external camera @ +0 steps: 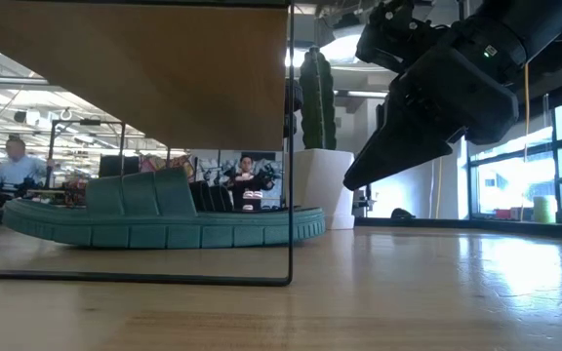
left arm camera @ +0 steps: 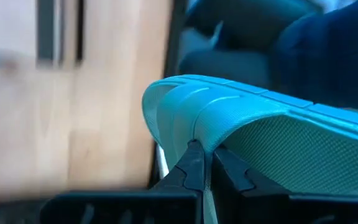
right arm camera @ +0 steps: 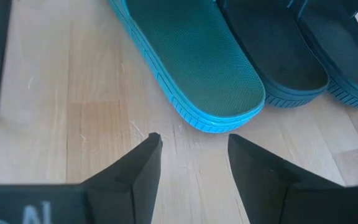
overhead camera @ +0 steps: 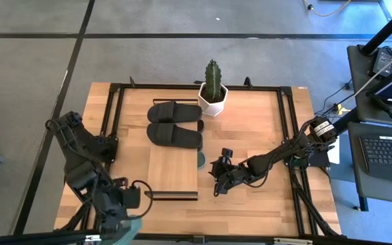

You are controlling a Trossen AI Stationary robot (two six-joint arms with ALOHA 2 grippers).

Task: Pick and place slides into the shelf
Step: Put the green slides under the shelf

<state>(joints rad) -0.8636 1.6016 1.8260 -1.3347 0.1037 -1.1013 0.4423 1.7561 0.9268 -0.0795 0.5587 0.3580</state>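
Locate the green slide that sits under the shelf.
In the low view the green slide lies flat under the shelf, left of the open right end effector.

From my station I see the desk (overhead camera: 264, 129) as pale wood with a visible grain and a soft sheen, and the shelf (overhead camera: 172, 170) on it has a light plank top on thin matt black metal rods. Under the shelf, the green slide (external camera: 164, 222) looks like matt moulded foam with a ribbed strap, ridged sides and a finely pebbled footbed. On the shelf top, the black slides (overhead camera: 175, 124) look equally matt, and the cactus pot (overhead camera: 213, 99) beside the shelf is smooth and white.
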